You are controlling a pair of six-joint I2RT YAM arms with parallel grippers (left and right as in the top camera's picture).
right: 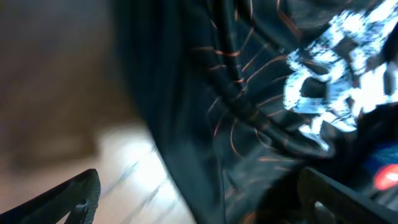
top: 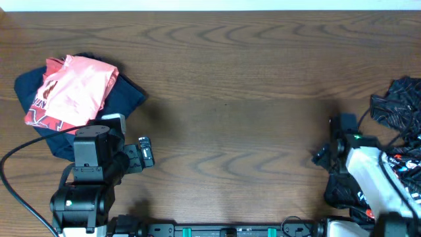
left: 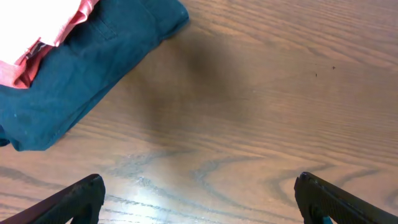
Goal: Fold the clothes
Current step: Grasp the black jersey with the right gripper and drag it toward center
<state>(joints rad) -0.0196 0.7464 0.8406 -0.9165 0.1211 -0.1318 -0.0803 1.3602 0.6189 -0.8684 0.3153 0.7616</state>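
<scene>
The clothes (top: 402, 104) are a crumpled black heap with fine red and white lines at the table's right edge, reaching down under my right arm. In the right wrist view the black fabric (right: 249, 93) with red contour lines and white lettering (right: 336, 68) covers the middle and right of the frame, blurred. My right gripper (right: 199, 199) stands open over its left edge, with cloth lying between the wide-apart fingers but not pinched. In the overhead view the right gripper (top: 325, 157) is beside the heap. My left gripper (top: 143, 153) (left: 199, 202) is open over bare wood, nothing in it.
A salmon-pink shirt (top: 72, 89) lies folded on a navy-blue garment (top: 128, 99) at the far left; both show in the left wrist view, the pink shirt (left: 31, 31) and the navy garment (left: 81, 68). A black cable (top: 13, 191) loops at the front left. Brown wooden table (top: 230, 99).
</scene>
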